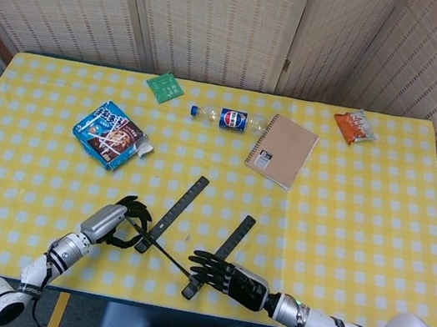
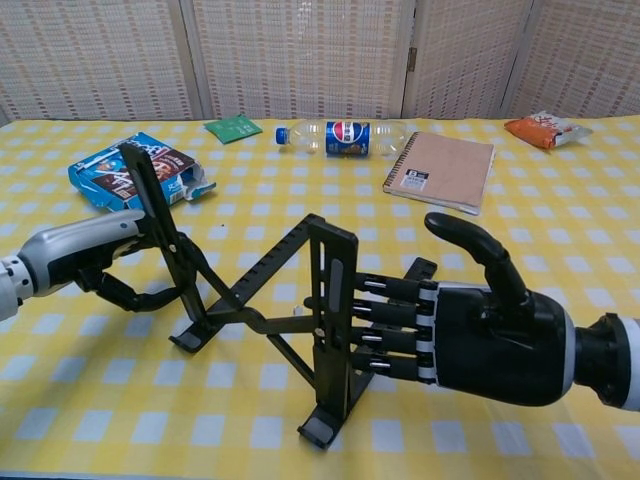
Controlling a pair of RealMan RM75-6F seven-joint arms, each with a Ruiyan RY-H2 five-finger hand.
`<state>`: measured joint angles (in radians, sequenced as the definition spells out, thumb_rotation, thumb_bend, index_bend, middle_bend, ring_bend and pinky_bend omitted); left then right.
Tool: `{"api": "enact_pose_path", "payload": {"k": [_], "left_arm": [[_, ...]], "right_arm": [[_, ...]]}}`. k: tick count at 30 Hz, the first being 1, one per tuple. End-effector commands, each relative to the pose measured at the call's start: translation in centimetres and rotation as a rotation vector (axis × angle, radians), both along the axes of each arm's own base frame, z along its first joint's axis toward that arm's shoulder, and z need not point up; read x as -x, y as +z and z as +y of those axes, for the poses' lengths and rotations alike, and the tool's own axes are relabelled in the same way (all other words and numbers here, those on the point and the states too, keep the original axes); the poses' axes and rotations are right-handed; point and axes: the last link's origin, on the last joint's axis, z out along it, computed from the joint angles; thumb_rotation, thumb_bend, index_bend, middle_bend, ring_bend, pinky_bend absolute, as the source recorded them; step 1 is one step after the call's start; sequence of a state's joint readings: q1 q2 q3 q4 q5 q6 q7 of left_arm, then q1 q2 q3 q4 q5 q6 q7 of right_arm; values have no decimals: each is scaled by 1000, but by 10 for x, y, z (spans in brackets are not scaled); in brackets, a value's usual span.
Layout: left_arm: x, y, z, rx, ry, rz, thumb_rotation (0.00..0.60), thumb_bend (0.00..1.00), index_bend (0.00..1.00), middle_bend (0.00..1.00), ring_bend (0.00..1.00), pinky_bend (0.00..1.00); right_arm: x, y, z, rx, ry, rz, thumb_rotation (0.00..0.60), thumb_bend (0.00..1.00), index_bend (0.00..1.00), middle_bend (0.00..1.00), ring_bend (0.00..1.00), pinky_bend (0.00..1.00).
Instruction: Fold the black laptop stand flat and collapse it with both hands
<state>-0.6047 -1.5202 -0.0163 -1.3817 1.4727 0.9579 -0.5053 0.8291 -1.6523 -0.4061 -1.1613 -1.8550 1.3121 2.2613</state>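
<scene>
The desk (image 1: pixel 380 209) wears a yellow-and-white checked cloth, and on it the laptop stand (image 2: pixel 300 310) is plain black. The left robot hand (image 2: pixel 75 258) is silver-grey with black fingers, while the right robot hand (image 2: pixel 470 320) is black with silver bands at the fingers. Further back lie a tan notebook (image 1: pixel 282 151), a blue snack box (image 1: pixel 112 135), a green packet (image 1: pixel 165 86), an orange packet (image 1: pixel 354 126) and a clear bottle (image 1: pixel 230 119) with a blue label.
</scene>
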Motion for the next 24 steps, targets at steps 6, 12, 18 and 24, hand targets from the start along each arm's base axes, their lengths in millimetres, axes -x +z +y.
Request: {"api": "enact_pose_path", "payload": {"k": [6,12,18,24], "left_arm": [[-1,-1,0,3,-3,0,600,671,579,361,181,0],[-2,-1,0,4,-4,-1,600,671,579,361,181,0],[-3,-2,0,7,-6,-3,600,671,577,361,180,0],[-9,3,-1,22,-26,-8,600,668,374,294,114,0]], "right_arm": [[5,-1,4,-11,-13,17,264,294,0,0,0,0],[9,-4,10,-32,-25,29,263,294,0,0,0,0],[9,-3,10,-22,-21,25,263,293,0,0,0,0],[15,30,-4,150,45,36,255,292,0,0,0,0]]}}
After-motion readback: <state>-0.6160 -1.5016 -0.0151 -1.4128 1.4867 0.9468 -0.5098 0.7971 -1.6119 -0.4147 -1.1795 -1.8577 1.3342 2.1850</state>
